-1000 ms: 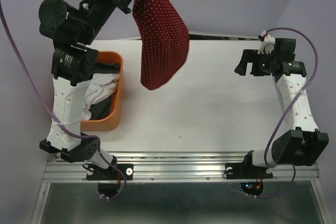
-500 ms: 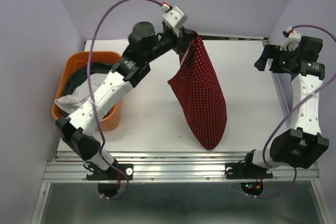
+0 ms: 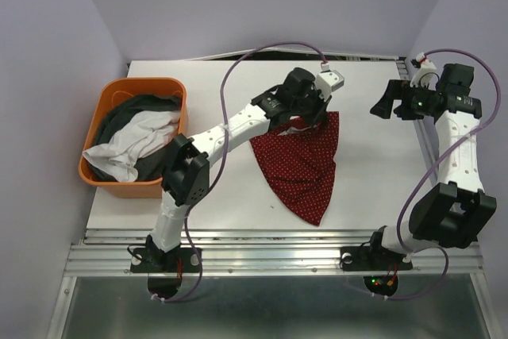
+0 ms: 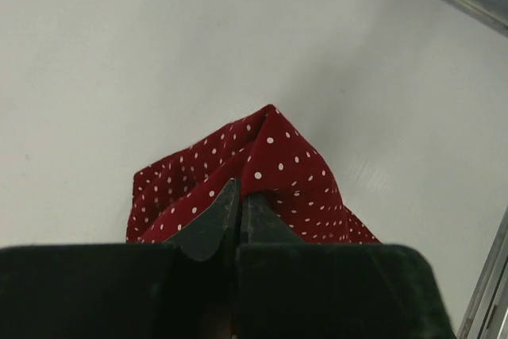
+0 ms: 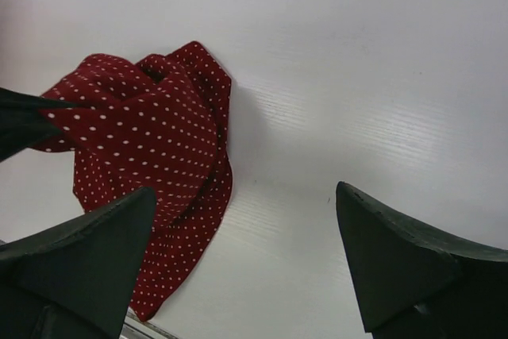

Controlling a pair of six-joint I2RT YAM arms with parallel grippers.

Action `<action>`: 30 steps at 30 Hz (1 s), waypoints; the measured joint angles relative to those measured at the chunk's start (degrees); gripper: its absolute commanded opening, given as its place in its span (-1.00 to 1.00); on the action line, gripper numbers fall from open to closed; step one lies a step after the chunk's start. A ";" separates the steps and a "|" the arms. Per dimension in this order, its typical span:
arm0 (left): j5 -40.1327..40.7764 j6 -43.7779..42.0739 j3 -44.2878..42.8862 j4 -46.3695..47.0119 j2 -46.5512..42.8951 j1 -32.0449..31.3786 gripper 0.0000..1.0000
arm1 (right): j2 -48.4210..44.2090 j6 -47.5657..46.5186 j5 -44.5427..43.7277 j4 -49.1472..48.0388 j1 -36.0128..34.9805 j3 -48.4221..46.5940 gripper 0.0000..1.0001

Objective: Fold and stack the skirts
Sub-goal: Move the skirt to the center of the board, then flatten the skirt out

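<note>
Now, from the near edge outward:

- The red skirt (image 3: 302, 168) lies crumpled on the desk (image 3: 373, 180), its pointed lower end close to the near edge and its body spreading toward the middle. It is not flat (several folds overlap along one side).
- To the left, the orange basket (image 3: 171, 89) holds the white skirt (image 3: 135, 136) on top of the grey skirt (image 3: 131, 109). Neither is folded yet.
- At the far end of the red cloth, the left end effector (image 4: 240, 196) is pinched nearly closed on a raised peak of the fabric, low over the desk.
- Further right, the right end effector (image 5: 246, 190) hangs spread wide and holds nothing, facing the skirt from well apart.
- Risks, as I judge them:
  - Letting go here would drop the peak onto itself, leaving a bunched heap that cannot be folded cleanly.
  - Dragging by a single pinch point could twist the cloth further, or pull its near tip off the desk edge.
  - If the free end effector comes in for a second corner, it may catch two layers at once, since the edges are buried in the creases.
</note>
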State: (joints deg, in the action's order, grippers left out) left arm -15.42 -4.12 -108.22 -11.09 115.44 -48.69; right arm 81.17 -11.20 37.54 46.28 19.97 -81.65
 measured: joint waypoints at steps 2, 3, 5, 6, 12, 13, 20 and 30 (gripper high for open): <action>-0.63 -0.28 -0.68 -1.44 2.60 -0.28 -0.45 | 1.01 0.20 0.74 0.00 0.00 0.15 1.00; -0.50 -0.81 -0.68 -2.56 3.28 -0.72 -0.36 | 1.51 0.31 1.09 -0.11 0.00 0.15 1.00; -0.15 -2.78 -0.66 -4.39 3.72 -2.05 0.22 | 2.34 0.50 1.77 -0.11 0.00 0.15 0.97; -0.15 -4.11 -0.66 -5.46 3.61 -3.19 0.78 | 2.67 0.50 1.92 -0.15 0.00 0.15 0.96; -4.52 -6.51 3.63 -7.72 -2.38 -4.11 0.92 | 4.63 0.61 3.08 -0.24 -0.04 0.15 0.61; -5.60 -5.77 6.58 -7.76 -5.66 -1.99 0.90 | 4.92 0.79 3.23 -0.37 -0.26 0.15 0.57; -5.05 0.81 21.16 -3.06 -24.65 18.45 0.68 | 9.51 1.46 1.07 -2.58 -8.17 -0.15 0.21; -12.83 11.26 35.91 0.24 -16.20 24.22 0.50 | 3.21 -21.44 -1.57 0.35 -25.57 1.95 0.31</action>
State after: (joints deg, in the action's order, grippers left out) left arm -28.25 7.14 -72.31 -10.85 99.24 -24.47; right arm 84.38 -32.64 35.97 46.63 -5.61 -79.70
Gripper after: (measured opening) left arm 0.751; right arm 0.655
